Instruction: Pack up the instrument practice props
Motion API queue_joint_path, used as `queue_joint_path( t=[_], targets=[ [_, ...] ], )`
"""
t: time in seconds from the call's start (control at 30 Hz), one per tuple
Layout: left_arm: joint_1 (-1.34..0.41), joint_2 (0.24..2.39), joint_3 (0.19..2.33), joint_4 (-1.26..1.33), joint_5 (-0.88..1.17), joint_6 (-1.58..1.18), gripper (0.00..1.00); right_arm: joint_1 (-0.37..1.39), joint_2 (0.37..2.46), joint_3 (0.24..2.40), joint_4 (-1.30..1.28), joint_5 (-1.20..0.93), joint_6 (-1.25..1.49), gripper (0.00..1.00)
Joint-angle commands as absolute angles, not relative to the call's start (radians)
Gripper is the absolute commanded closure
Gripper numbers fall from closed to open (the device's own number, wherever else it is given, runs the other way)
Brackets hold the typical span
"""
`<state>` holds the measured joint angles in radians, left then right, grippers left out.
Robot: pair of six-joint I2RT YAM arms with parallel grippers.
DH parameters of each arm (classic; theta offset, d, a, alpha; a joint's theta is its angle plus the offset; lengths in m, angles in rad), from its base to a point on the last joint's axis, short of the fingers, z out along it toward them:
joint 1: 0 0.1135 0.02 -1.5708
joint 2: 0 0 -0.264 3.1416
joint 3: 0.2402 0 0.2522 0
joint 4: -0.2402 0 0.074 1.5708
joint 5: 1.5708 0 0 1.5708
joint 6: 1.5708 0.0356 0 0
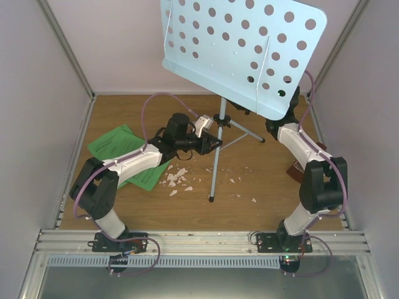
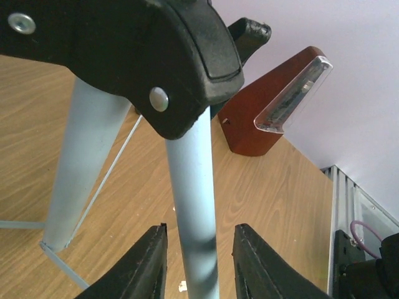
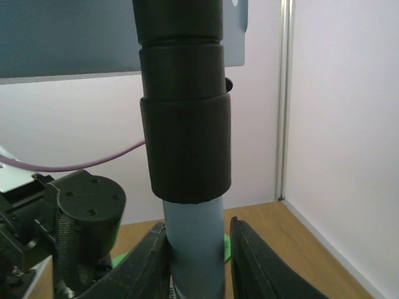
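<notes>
Little white crumbs [image 1: 177, 179] lie scattered on the brown wooden worktop [image 1: 274, 163], near its middle. Pale walls [image 1: 31, 93] stand around it. A silver rail [image 1: 206, 240] runs along the near edge.

The top external view looks steeply down from above and behind the arm bases [image 1: 118, 240]. It is far enough off to take in the whole brown wooden table [image 1: 187, 215] and the pale blue perforated metal music stand [image 1: 243, 50]. The left wrist camera sits close behind the left gripper [image 2: 201, 240], aimed forward and downward at a stand leg [image 2: 193, 205]. The right wrist camera, close behind the right gripper [image 3: 197, 233], faces up the stand's pole [image 3: 193, 224]. All three views share the stand.
</notes>
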<state>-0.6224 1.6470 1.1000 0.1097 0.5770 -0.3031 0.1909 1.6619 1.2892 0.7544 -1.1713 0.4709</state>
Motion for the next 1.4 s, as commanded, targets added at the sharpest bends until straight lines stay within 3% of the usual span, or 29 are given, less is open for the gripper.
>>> queue_joint_path(
  t=[0.0,0.17,0.3,0.97,1.37],
  targets=[
    [-0.632,1.661,1.132,0.149,0.562,-0.273,0.71,0.204,1.675,1.317,0.806,-1.203,0.485,0.76],
    [-0.632,1.668,1.136,0.142,0.547,-0.265,0.83,0.204,1.651,1.294,0.824,-1.201,0.485,0.97],
    [-0.633,1.666,1.137,0.148,0.535,-0.268,1.00,0.205,1.613,1.275,0.822,-1.175,0.486,1.00],
    [-0.634,1.290,1.010,0.289,0.400,-0.267,1.00,0.383,1.349,1.087,0.566,-0.930,0.321,0.99],
    [-0.689,1.216,0.812,0.324,0.398,-0.162,1.00,0.411,1.239,0.884,0.624,-0.882,0.323,1.00]
  ],
)
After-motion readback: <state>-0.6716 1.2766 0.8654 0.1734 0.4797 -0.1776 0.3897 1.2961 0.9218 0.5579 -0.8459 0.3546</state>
